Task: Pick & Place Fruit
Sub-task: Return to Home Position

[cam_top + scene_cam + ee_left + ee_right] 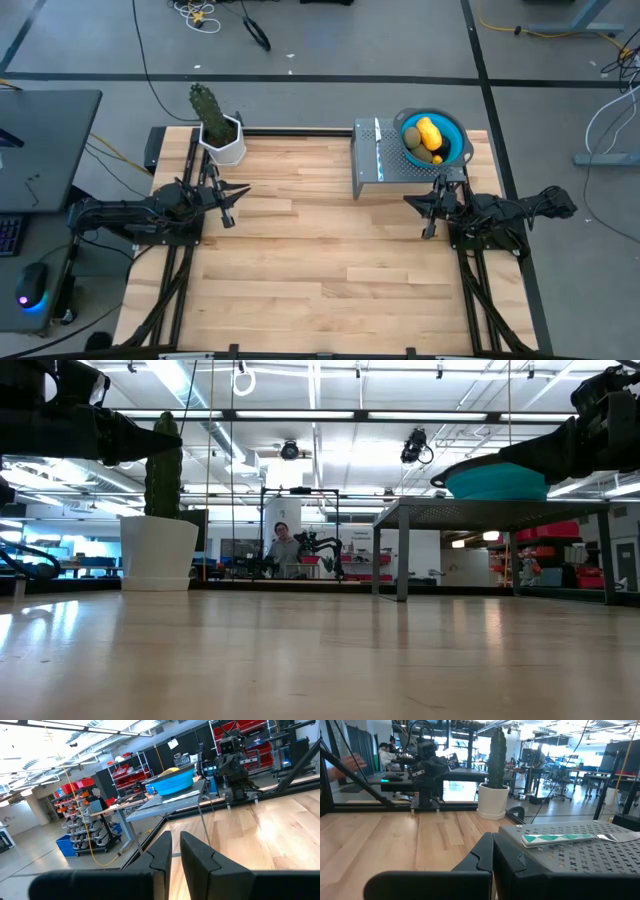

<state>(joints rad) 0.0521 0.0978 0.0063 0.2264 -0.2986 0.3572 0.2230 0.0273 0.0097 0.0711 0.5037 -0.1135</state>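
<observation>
Two dark arms lie folded low over the wooden table [320,260], one at each side edge, and we find neither carrying anything. The left gripper [175,836] hangs over the table's left part, pointed across toward the shelf. Its fingers stand a narrow slit apart with nothing between them. The right gripper [492,836] sits just in front of the grey perforated shelf [385,168], aimed across the table at the other arm, and its fingers are pressed together, empty. All the fruit that we can make out lies in the blue strainer bowl [461,141], which stands on the right end of the shelf at the table's back right. The yellow oblong piece [428,132] lies on top, with olive-green ovals [413,138] beside it and a small orange piece [438,159] toward the near rim. We cannot tell whether more pieces lie underneath. On the shelf just left of the bowl, apart from it, lies the knife [378,140], with a turquoise handle and a silver blade. A cactus [205,103] in a white pot [228,148] stands upright at the table's back left. Beyond the table, the low view shows a person [283,546] at a far workbench.
</observation>
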